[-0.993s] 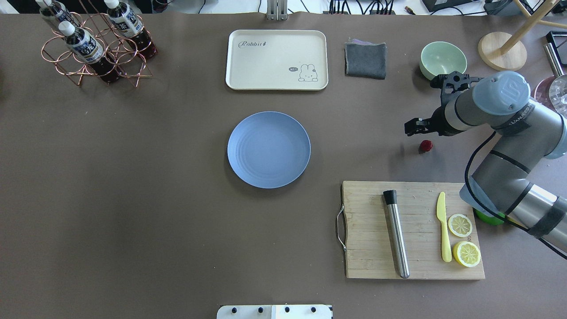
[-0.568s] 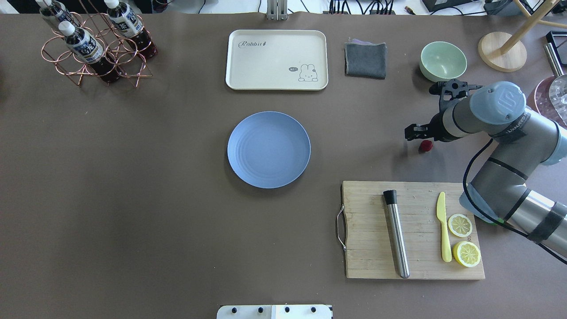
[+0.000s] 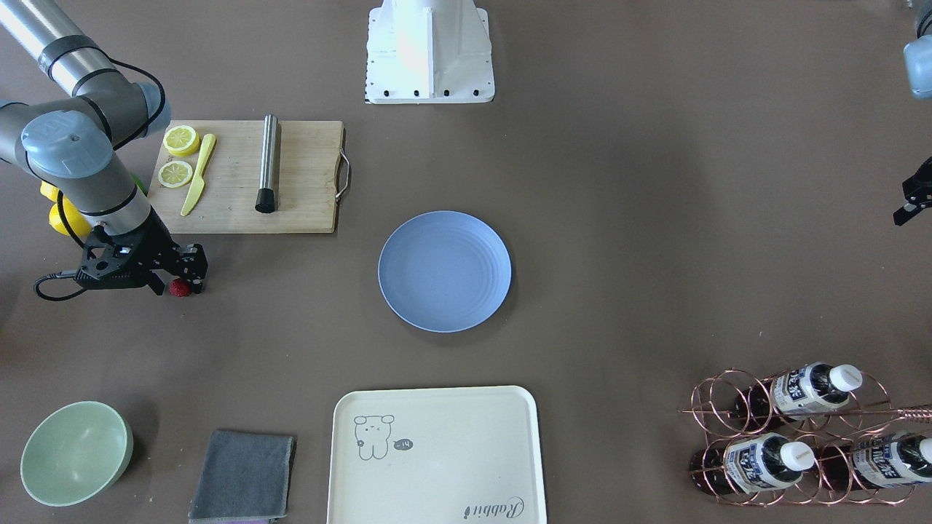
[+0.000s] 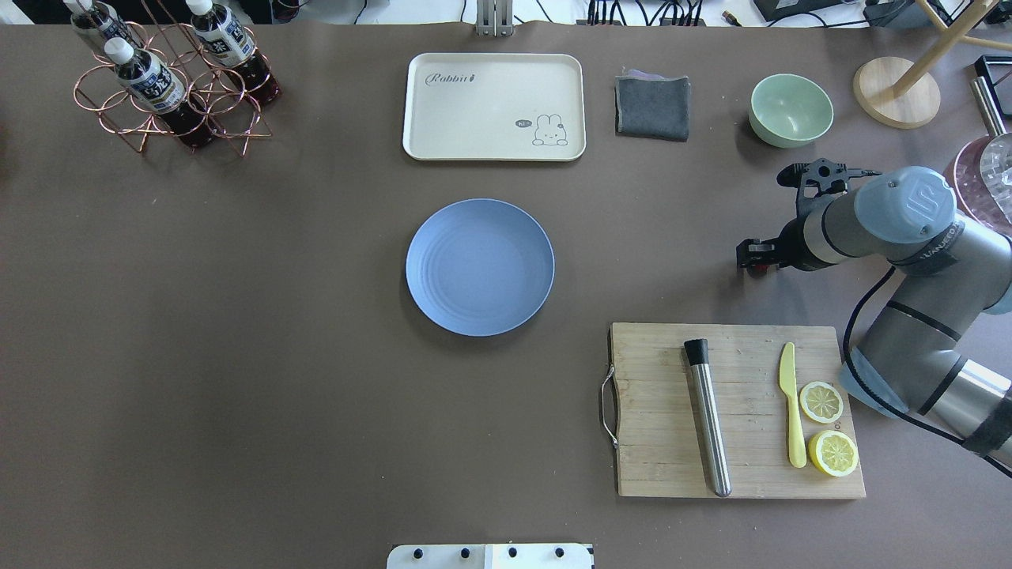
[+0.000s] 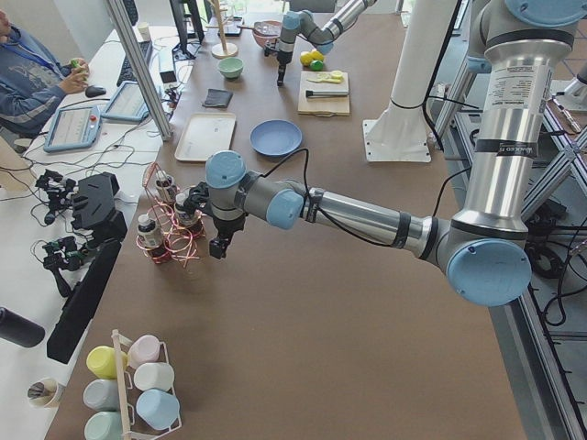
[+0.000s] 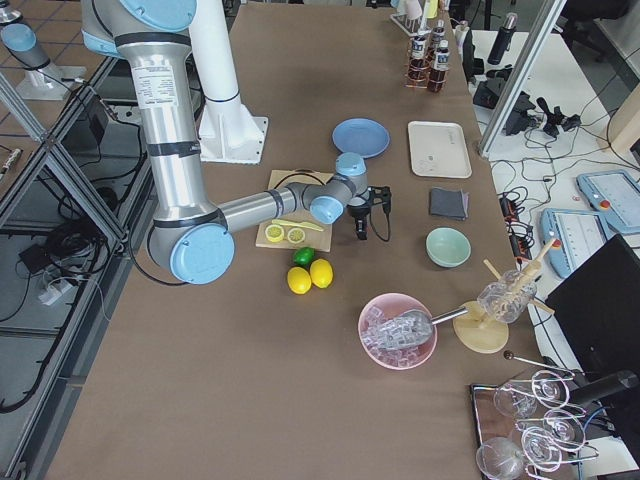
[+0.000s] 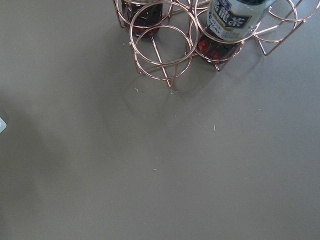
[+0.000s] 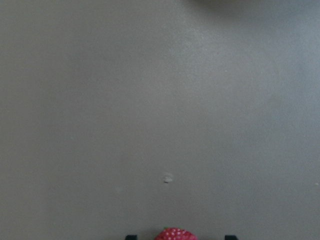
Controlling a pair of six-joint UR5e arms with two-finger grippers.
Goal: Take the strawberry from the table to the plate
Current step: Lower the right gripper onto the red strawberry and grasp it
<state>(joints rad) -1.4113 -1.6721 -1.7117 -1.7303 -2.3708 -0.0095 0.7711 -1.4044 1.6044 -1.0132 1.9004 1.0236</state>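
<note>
Closing in: my right gripper [image 4: 757, 263] has swung toward my base and dropped, from just beside the strawberry [image 3: 179, 290] to right over it. A second ago the berry lay in plain overhead view, clear of my fingers. Now only a red sliver shows under them, and the wrist camera finds it between my spread fingertips [image 8: 131, 237]. My wrist, which overlapped the near rim of the bowl [image 4: 791, 109] from overhead, now stands clear of it. My forearm has shifted too, covering the green fruit [image 6: 303, 256] that peeped from beneath it.
</note>
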